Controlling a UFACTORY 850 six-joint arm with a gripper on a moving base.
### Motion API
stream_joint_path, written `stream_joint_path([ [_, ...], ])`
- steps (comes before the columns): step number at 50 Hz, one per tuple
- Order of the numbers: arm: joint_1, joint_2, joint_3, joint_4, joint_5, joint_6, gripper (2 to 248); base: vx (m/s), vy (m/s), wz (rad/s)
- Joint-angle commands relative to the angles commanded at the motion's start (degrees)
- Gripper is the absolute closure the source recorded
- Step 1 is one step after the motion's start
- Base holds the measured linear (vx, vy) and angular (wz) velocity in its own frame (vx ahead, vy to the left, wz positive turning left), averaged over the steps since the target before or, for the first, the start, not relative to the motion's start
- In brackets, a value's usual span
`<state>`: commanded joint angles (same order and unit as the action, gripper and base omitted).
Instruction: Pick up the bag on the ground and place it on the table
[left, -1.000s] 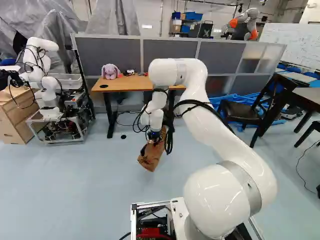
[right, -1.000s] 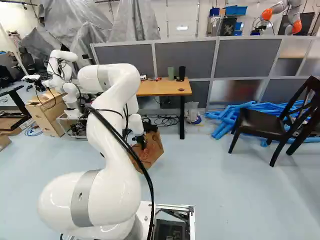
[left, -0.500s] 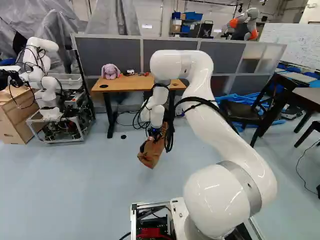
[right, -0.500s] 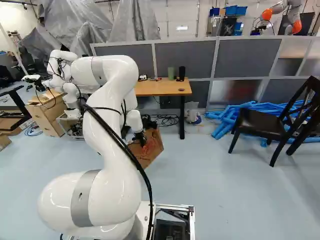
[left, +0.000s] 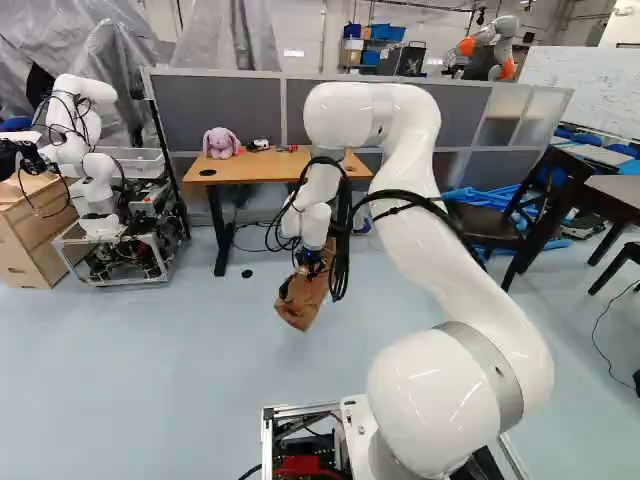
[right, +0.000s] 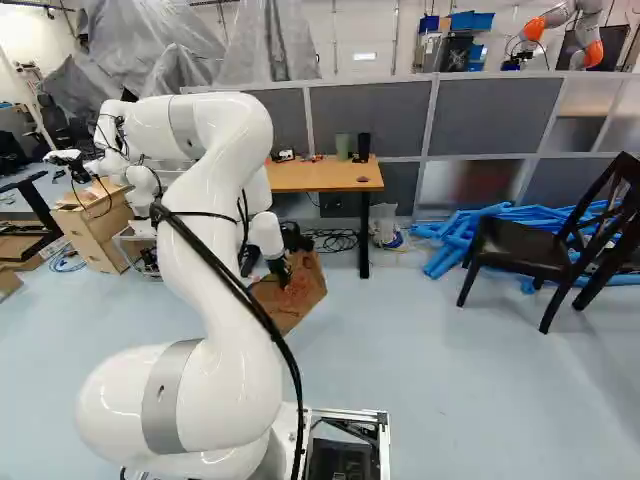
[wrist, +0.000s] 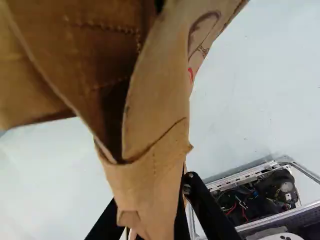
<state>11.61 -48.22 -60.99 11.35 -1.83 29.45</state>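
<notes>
In the left base view my gripper (left: 308, 272) hangs in front of the wooden table (left: 250, 172), holding the brown paper bag (left: 303, 306). The bag (right: 303, 290) tilts in the right base view, below and beside the gripper (right: 281, 268), apparently off the floor. Seen from the wrist, the fingers of the gripper (wrist: 156, 212) are closed about a gathered, folded part of the bag (wrist: 155, 130). The bag hides much of the fingers there. The tabletop stands behind and higher than the bag.
A plush toy (left: 221, 142) and small items stand on the table, with dark cups (right: 363, 146) at its other end. Another robot (left: 95, 185) stands on the left. Blue tubes (right: 450, 240) and a black chair (right: 520, 248) are on the right. A grey partition (right: 385, 115) runs behind.
My arm has risen at its elbow and wrist, and the bag has moved up slightly with the gripper. The base has not moved.
</notes>
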Motion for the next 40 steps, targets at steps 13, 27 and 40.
stream_joint_path([
  [13,0.0,2.83,1.72,0.0,0.0,0.0,227,0.0,0.0,0.0],
  [27,0.0,5.88,3.5,0.0,0.0,0.0,227,0.0,0.0,0.0],
  [40,0.0,8.73,5.09,0.0,0.0,0.0,227,0.0,0.0,0.0],
])
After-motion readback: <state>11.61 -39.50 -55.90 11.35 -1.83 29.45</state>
